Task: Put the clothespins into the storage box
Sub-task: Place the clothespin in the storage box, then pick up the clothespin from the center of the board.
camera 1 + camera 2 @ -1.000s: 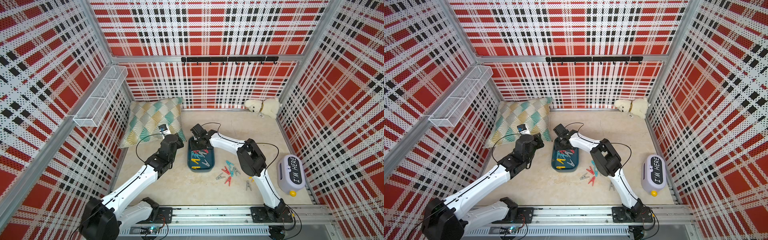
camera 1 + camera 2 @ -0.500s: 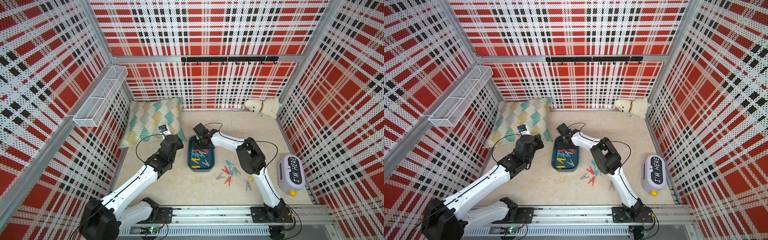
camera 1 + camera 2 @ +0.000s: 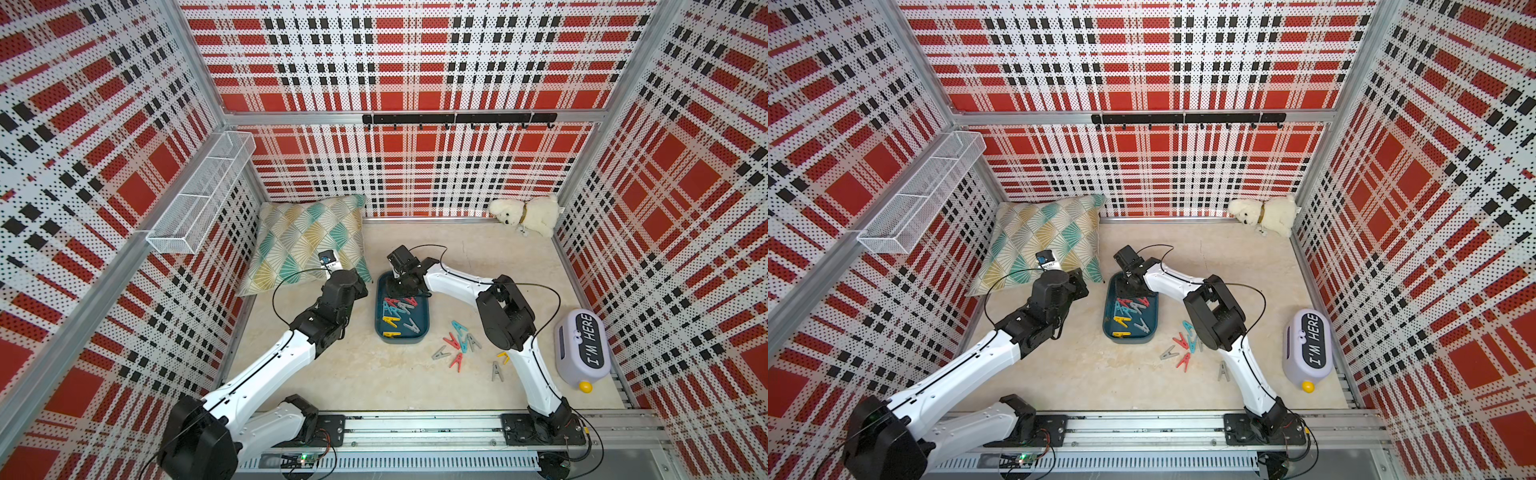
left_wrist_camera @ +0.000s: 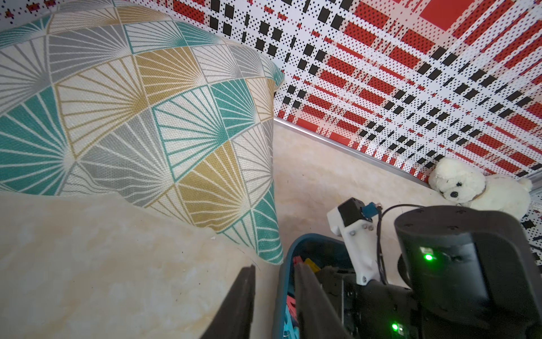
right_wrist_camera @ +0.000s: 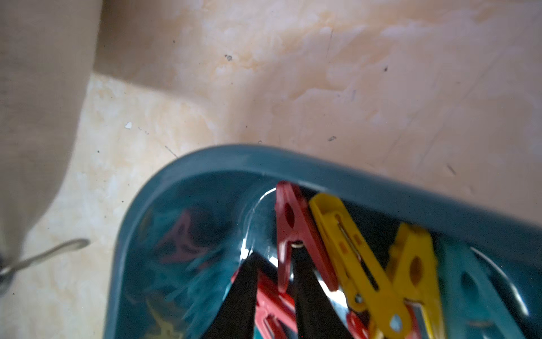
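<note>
The storage box [image 3: 422, 337] is a dark teal tray on the table, and several clothespins [image 3: 399, 309] lie in it. My right gripper [image 5: 274, 258] is low inside its far end. The jaws stand open, with a red clothespin [image 5: 290, 217] loose between the tips, leaning on the box wall [image 5: 264, 155] beside yellow ones [image 5: 346, 240]. My left gripper [image 4: 274, 265] hangs high above the box's far-left edge [image 4: 308, 239], part open and not gripping it. More clothespins [image 3: 457, 340] lie scattered to the right of the box, under my right arm.
A patterned pillow [image 3: 307, 241] leans at the back left, close to my left wrist. A white plush dog [image 3: 528, 216] sits in the back right corner. A lilac "I'M HERE" box [image 3: 582, 349] stands at the right. A white wire basket [image 3: 199, 191] hangs on the left wall.
My right gripper's jaws have parted over the far end of the box, letting go of the red clothespin. The left arm has not moved.
</note>
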{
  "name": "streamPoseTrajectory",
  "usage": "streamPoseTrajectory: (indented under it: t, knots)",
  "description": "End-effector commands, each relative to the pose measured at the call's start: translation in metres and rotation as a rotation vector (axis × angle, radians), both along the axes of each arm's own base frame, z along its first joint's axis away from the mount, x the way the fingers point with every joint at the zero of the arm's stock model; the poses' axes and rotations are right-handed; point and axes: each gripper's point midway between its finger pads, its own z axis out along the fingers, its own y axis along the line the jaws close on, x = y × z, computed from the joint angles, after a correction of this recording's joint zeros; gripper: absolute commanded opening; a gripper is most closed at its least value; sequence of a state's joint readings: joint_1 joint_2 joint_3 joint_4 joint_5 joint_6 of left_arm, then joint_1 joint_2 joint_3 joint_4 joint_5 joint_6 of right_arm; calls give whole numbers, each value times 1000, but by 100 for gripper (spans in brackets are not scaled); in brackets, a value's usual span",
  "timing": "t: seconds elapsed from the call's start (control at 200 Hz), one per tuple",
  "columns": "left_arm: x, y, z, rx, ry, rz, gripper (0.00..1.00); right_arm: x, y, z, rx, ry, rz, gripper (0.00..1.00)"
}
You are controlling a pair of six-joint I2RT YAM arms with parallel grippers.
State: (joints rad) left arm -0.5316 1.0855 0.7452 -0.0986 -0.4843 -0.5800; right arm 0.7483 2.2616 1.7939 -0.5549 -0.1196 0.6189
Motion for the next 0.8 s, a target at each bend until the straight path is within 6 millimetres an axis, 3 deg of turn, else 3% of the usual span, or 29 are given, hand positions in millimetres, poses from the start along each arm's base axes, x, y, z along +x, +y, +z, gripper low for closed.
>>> streamPoseTrajectory:
  t: [0.0,0.14,0.411,0.591,0.797]
  knots:
    - [2,-2,14,-14,-26,7,30,1,0,56,70,-83,-3,28]
    - [3,-5,13,-13,-24,-1,30,-9,-15,73,47,-104,-3,29]
    - [10,-19,5,-17,-15,-34,30,-15,-82,67,-21,-102,-74,25]
    - [13,-27,4,-20,-14,-49,30,-3,-64,62,-41,-129,1,22]
    - [9,-21,7,-17,-24,-35,30,13,-45,36,-89,-109,10,24]
